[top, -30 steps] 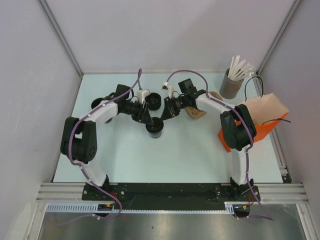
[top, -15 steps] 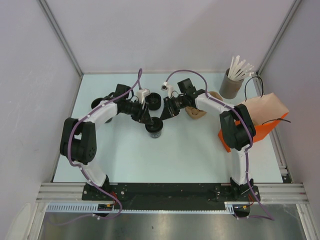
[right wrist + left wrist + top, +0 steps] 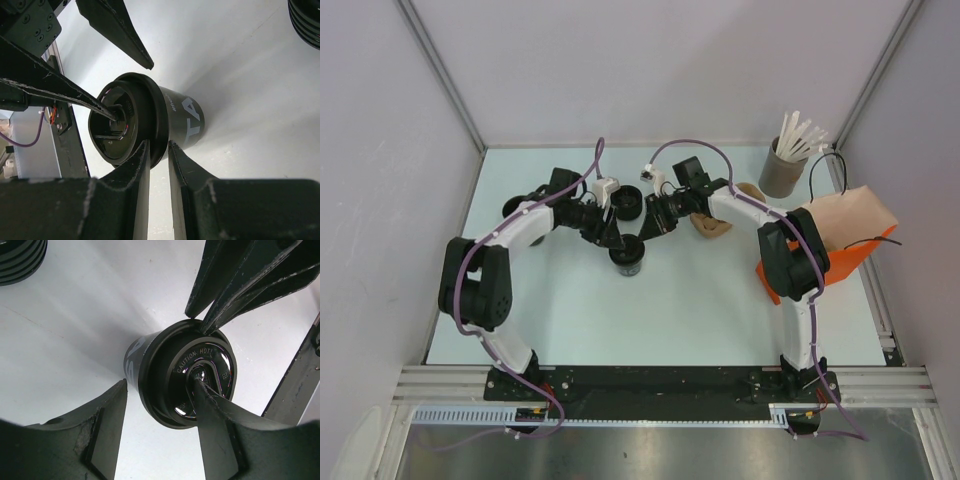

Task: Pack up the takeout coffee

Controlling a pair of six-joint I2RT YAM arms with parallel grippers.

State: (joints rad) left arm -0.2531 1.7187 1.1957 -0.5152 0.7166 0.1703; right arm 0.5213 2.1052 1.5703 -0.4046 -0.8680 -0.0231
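The pale table (image 3: 570, 310) lay between plain grey walls, with both arms reaching in to meet near its middle. There the takeout coffee (image 3: 628, 256) stood upright on the bare surface, a small black cup with white lettering on its side and its round black lid (image 3: 192, 372) seated on top (the raised words "CAUTION: HOT" could be read in the left wrist view).

The left gripper (image 3: 159, 385) was partly open. One finger (image 3: 220, 435) rested its tip on the middle of the lid, while the other (image 3: 102, 432) hung beside the cup wall, apart from it. The right gripper (image 3: 159, 146) came in from the opposite side, its two fingers (image 3: 132, 192) drawn to a narrow slit with the lid's rim caught between the tips.

Just behind the coffee stood a stack of black lids, with a lidless black cup (image 3: 630, 203) farther left, partly hidden by the left arm. A brown object (image 3: 715, 224) lay beside the right arm; I could not tell what it was. A grey tub of white sticks (image 3: 783, 172) stood in the far right corner, and an orange bag (image 3: 855, 255) with tan paper at its mouth sat at the table's right edge, well apart from the coffee.
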